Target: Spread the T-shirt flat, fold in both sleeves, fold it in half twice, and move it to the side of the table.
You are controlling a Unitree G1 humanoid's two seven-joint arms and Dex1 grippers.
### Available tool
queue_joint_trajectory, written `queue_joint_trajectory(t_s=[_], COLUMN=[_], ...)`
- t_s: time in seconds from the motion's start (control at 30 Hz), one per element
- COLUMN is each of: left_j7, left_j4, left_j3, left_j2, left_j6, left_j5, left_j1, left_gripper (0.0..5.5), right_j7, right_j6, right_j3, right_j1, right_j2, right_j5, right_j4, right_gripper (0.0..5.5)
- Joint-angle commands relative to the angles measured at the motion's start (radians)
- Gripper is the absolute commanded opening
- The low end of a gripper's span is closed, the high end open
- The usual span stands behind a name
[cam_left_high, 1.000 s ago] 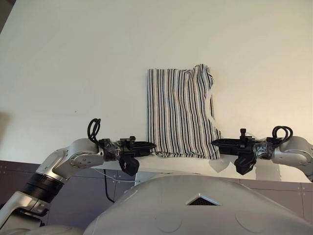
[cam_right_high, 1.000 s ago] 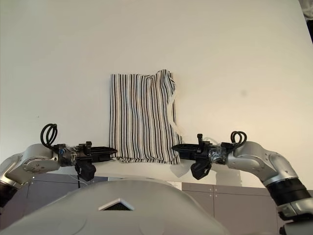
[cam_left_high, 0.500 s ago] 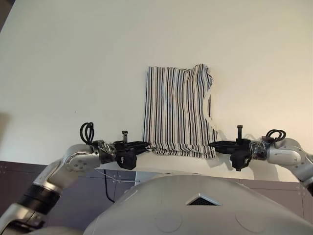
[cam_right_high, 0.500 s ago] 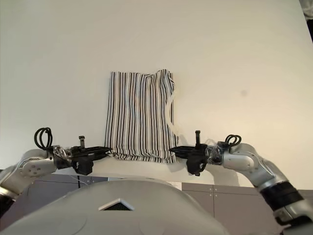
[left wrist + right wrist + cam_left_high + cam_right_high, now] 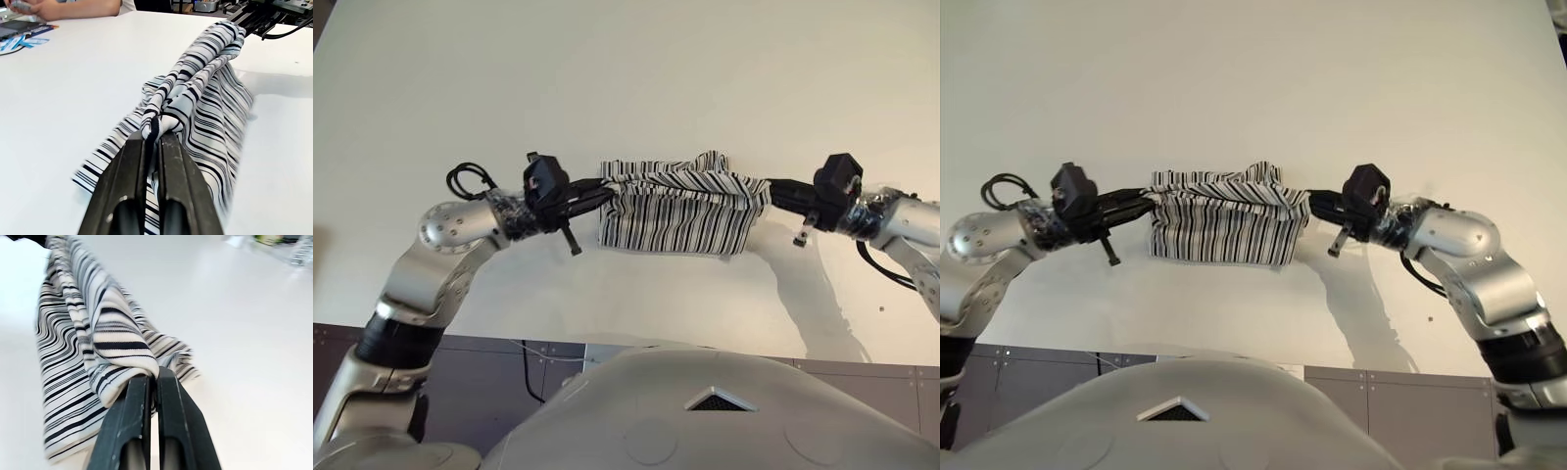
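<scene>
The black-and-white striped T-shirt (image 5: 675,213) lies mid-table on the white table (image 5: 607,69), narrowed into a strip, its near edge raised and doubled over its far part. My left gripper (image 5: 604,188) is shut on the bunched left corner of that raised edge (image 5: 156,125). On the other side, my right gripper (image 5: 766,189) is shut on the right corner (image 5: 122,357). The cloth sags in a loose fold between the two grippers, with its lower part resting on the table. The left wrist view has the right gripper (image 5: 247,17) at the shirt's far end.
The table's near edge (image 5: 607,338) runs just in front of the robot. Some blue papers (image 5: 17,41) lie at a far corner of the table, and blurred items (image 5: 293,249) stand beyond the shirt at another edge. Bare tabletop surrounds the shirt.
Both grippers closed on the shirt's near corners, lifted them and carried them away from the robot over the shirt. The long flat strip is now doubled to about half its length.
</scene>
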Motion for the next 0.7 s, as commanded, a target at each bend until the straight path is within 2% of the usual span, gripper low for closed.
queue_joint_trajectory(t_s=[0.03, 0.27, 0.53, 0.7], left_j7=[-0.030, -0.055, -0.098, -0.091], left_j4=[0.174, 0.291, 0.191, 0.292], left_j3=[-0.026, 0.038, 0.132, 0.151], left_j2=[-0.078, -0.145, -0.169, -0.181], left_j6=[-0.021, -0.092, -0.016, -0.040], left_j5=[0.111, 0.196, 0.123, 0.180], left_j1=[-0.096, -0.131, -0.094, -0.125], left_gripper=[0.11, 0.10, 0.10, 0.10], right_j7=[-0.021, -0.034, -0.021, -0.022], right_j6=[0.004, -0.072, -0.046, -0.028], right_j3=[0.038, 0.092, 0.006, 0.029], right_j1=[-0.120, -0.209, -0.248, -0.275], right_j2=[0.107, 0.278, 0.385, 0.469], right_j5=[-0.159, -0.386, -0.371, -0.402], right_j4=[0.111, 0.274, 0.268, 0.282], right_gripper=[0.10, 0.10, 0.10, 0.10])
